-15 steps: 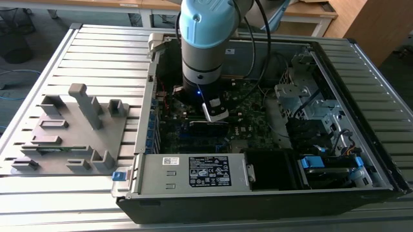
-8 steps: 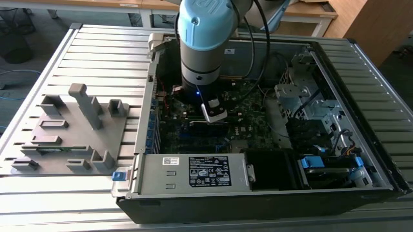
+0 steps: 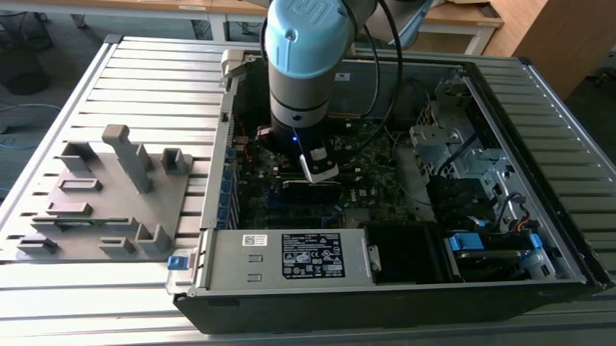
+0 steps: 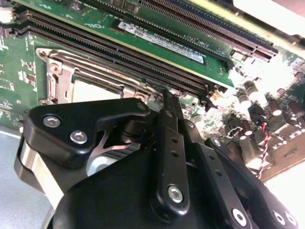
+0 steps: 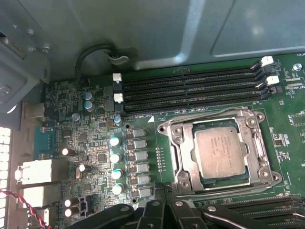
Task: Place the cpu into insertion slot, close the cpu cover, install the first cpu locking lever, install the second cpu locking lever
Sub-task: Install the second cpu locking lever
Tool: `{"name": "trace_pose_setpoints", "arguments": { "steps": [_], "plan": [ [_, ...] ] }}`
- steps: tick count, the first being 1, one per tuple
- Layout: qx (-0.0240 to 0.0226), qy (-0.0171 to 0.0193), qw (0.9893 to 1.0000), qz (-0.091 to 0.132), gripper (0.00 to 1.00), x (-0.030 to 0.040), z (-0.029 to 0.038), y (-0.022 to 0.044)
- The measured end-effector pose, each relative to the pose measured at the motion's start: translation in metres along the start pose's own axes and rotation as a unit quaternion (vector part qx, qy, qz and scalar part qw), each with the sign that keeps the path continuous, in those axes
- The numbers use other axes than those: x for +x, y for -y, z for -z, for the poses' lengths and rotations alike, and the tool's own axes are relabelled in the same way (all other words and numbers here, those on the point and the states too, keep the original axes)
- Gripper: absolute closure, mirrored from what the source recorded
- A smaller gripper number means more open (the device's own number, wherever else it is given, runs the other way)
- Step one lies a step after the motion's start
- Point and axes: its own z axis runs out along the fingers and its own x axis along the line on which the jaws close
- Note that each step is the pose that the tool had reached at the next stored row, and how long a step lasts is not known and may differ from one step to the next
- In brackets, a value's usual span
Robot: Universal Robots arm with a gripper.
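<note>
Your arm reaches down into the open computer case at the centre of the exterior view, with the gripper low over the green motherboard. In the first wrist view the cpu sits in the insertion slot at the lower right of the frame, its pale metal face up, and the cpu cover lies flat around it — the chip shows through the window. The black memory slots run just above the socket, across the upper right of that frame. In the second wrist view you see the same socket at the left, its metal frame beside the gripper's black linkage; the gripper's tip seems to be at the socket's edge, though contact is hidden. You can tell from the wrist views that the gripper is clenched. A grey parts fixture stands on the slatted table at the left of the exterior view, well apart from the arm
</note>
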Motion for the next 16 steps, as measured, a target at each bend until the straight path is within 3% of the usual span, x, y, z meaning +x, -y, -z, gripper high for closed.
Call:
{"name": "trace_pose_setpoints", "arguments": {
  "steps": [16],
  "plan": [
    [-0.0011, -0.0002, 1.0, 0.0, 0.9, 0.0007, -0.0037, 0.0015]
  ]
}}
